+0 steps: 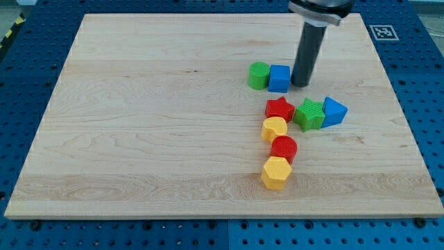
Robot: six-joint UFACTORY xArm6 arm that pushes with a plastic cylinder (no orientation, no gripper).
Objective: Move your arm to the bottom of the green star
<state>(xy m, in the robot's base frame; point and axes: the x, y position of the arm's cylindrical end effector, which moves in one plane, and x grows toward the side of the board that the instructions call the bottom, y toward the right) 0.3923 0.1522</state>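
A pale, matt wooden surface (139, 104) with visible grain carries smooth, plastic-looking blocks such as the green star (309, 114), under a dark, faintly glossy rod (305, 59).

Rod (309, 52) upper part cut off by view's top edge, above blue cube (279, 78). Table (139, 139) bottom corners visible near view's bottom.

rod: straight, dark, cylindrical | collar: grey, wider | my tip (301, 85): blunt
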